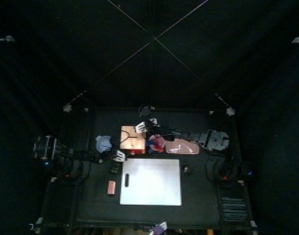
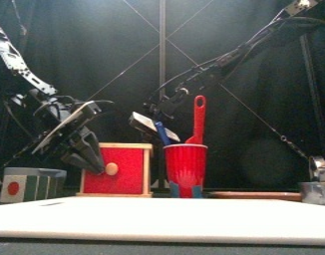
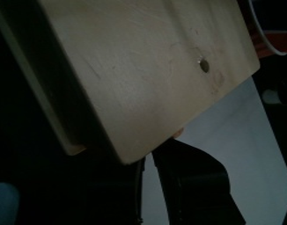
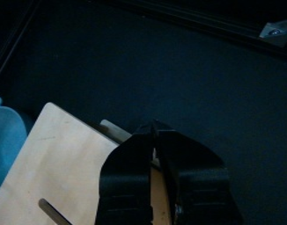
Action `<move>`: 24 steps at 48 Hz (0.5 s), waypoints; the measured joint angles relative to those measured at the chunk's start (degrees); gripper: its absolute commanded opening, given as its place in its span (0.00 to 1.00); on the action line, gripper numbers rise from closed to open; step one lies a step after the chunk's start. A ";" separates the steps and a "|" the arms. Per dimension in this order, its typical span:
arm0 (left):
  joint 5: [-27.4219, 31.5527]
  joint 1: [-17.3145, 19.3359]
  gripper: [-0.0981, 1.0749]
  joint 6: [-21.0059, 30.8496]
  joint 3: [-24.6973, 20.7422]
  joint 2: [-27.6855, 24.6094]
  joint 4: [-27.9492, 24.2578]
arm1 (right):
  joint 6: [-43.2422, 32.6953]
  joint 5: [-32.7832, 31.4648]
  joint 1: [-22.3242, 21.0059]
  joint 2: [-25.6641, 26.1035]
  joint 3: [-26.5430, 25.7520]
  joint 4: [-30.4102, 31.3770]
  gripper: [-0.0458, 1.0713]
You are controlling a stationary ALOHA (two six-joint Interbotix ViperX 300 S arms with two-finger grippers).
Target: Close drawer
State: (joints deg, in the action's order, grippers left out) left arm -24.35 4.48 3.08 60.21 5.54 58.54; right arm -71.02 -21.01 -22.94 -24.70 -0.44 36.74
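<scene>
The drawer (image 2: 116,169) shows its orange-red front and round wooden knob, set in the tan wood box (image 2: 147,147). How far out it stands I cannot tell. My left gripper (image 2: 83,151) is closed on the drawer's knob, and the left wrist view is largely filled by the box's pale top (image 3: 146,70). My right gripper (image 2: 158,127) comes down at the box's top right corner. In the right wrist view that gripper (image 4: 158,171) is shut on a thin tan edge of the box (image 4: 46,176).
A red cup (image 2: 185,169) holding a red spatula (image 2: 197,115) stands right beside the box. The large white sheet (image 2: 165,221) lies in front. A pinkish plate (image 2: 258,195) and a metal object (image 2: 318,189) are at the right, and a small box with a red dot (image 2: 12,185) is at the left.
</scene>
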 measured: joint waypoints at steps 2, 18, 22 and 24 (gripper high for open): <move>0.00 -0.09 0.56 0.18 0.00 0.09 -0.79 | 0.00 -0.26 0.00 0.00 0.00 0.18 0.38; 0.00 -1.23 0.56 0.00 0.09 4.92 -4.83 | -0.09 -3.43 0.53 2.99 0.97 3.43 0.38; -0.09 -1.93 0.56 0.00 0.53 6.68 -5.98 | 0.00 -3.52 0.88 4.75 2.29 4.57 0.38; -0.09 -2.11 0.56 0.09 0.70 7.47 -6.59 | -0.09 -3.52 0.97 5.71 3.25 5.62 0.38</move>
State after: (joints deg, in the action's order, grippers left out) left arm -24.43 2.37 3.16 60.91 13.01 51.94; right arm -71.10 -24.52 -21.97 -18.98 2.81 42.36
